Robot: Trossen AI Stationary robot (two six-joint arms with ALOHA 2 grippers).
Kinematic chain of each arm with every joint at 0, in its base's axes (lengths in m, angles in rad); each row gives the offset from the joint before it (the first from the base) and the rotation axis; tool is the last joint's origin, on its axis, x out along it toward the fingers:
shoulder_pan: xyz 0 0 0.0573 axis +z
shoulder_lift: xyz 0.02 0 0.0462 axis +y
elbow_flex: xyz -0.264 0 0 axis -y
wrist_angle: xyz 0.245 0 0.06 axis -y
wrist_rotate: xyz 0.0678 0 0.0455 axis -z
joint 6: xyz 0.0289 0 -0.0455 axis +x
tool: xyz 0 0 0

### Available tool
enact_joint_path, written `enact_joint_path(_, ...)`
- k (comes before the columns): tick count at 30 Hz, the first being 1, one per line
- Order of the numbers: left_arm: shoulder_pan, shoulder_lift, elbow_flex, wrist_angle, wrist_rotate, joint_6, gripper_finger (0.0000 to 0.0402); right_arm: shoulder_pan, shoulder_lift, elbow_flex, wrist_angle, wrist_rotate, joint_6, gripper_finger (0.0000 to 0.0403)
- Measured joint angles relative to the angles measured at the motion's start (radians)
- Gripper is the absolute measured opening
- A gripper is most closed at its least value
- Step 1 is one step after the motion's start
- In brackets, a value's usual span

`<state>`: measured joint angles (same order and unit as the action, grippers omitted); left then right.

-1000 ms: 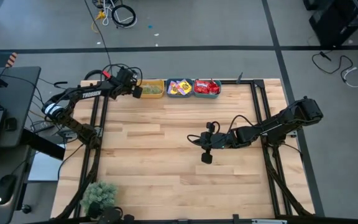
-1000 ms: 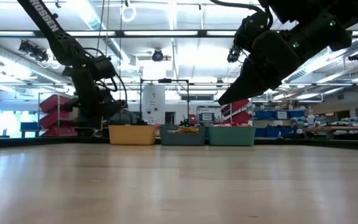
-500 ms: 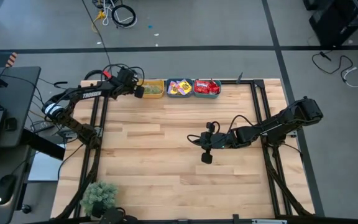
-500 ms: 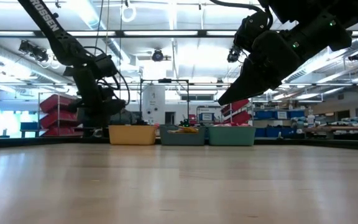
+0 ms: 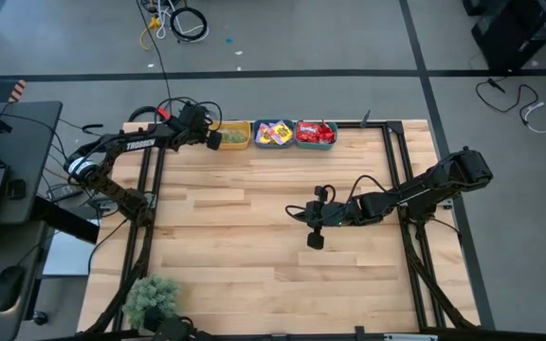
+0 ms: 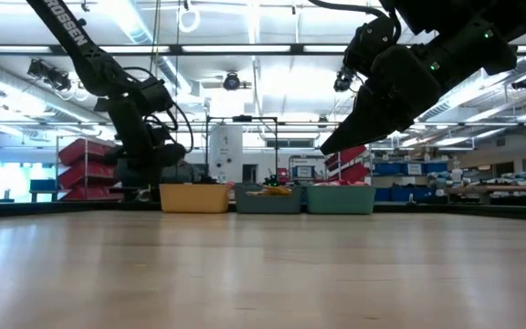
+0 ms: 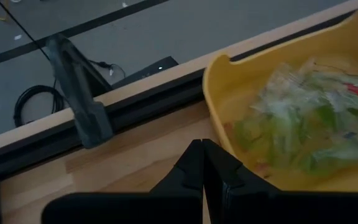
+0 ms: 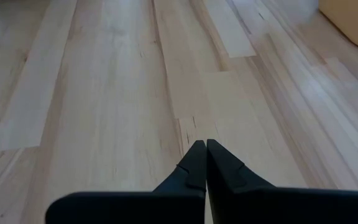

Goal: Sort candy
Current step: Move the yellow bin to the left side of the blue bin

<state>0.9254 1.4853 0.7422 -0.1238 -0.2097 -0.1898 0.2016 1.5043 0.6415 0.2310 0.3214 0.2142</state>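
Candy (image 5: 297,133) sorted by colour (binned)

My left gripper (image 7: 202,163) hangs closed at the far left edge; my right gripper (image 8: 202,163) hovers closed mid-table.

One camera hangs overhead and looks straight down on the whole table (image 5: 273,237), both arms and the grey floor around it. Another sits at tabletop level, looking flat across the boards to the row of bins (image 6: 268,198) at the far edge and the workshop beyond. The left wrist camera is close above the yellow bin (image 7: 291,124) at the table's rim; the right wrist camera looks along bare planks. The overhead and low views share the bins (image 5: 275,134).
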Motion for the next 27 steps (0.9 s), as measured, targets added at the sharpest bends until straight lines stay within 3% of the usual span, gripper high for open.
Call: enact_joint_path(27, -0.038, 0.0, 0.0, 0.018, 0.039, 0.0, 0.0001, 0.0, 0.0, 0.0, 0.0, 0.0, 0.0, 0.0)
